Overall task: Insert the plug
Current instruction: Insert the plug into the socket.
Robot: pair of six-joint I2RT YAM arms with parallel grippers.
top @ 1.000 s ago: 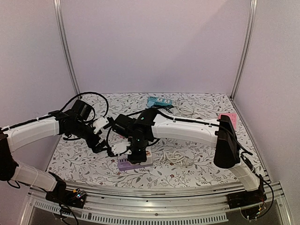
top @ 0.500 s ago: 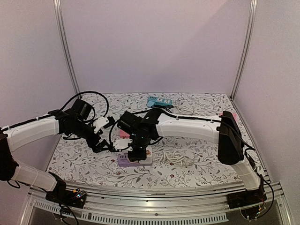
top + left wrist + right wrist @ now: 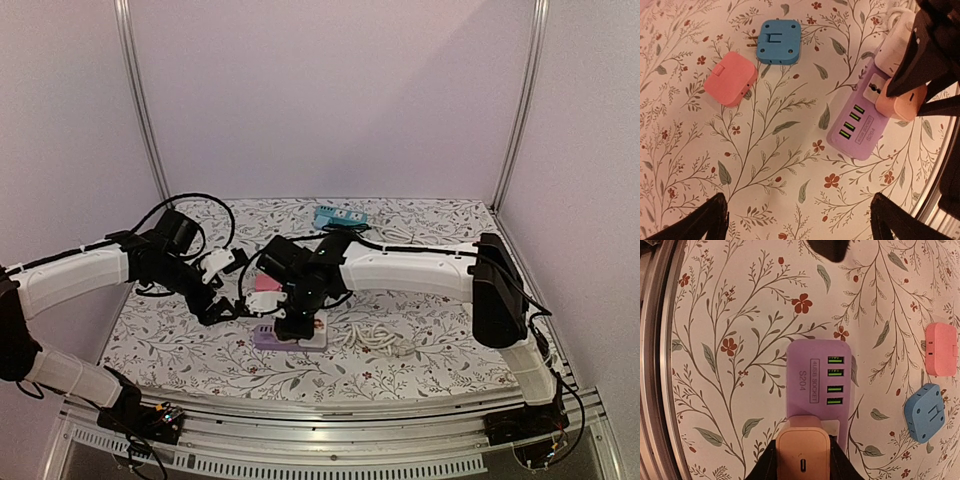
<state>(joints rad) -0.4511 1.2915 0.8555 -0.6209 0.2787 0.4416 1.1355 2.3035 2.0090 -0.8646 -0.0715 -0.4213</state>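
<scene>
Right end effector (image 3: 804, 456): clamped on the peach plug (image 3: 804, 437), one finger on each flank.
Plug position: directly over the socket end of the purple power strip (image 3: 816, 375), next to its row of four USB ports. The body looks square to the strip in the right wrist view.
Seating: cannot tell whether the pins have entered, because the plug body hides the socket face.
Left end effector (image 3: 799, 205): fingers wide apart, holding nothing, hovering over the bench (image 3: 765, 165) beside the strip.
Strip restraint: none seen; it appears to lie loose on the bench.
Risk 1: pins off the holes. A downward push would then jam the plug on the socket face or tip it.
Risk 2: the strip may slide or pivot under side load, as nothing braces it.
Risk 3: the plug may slip in the grasp under pressing load, given its smooth flanks.
Risk 4: letting go before full seating would leave the plug leaning.
Bystanders: the pink adapter (image 3: 731, 78) and blue adapter (image 3: 779, 41) lie well apart from the strip; no interference expected.
</scene>
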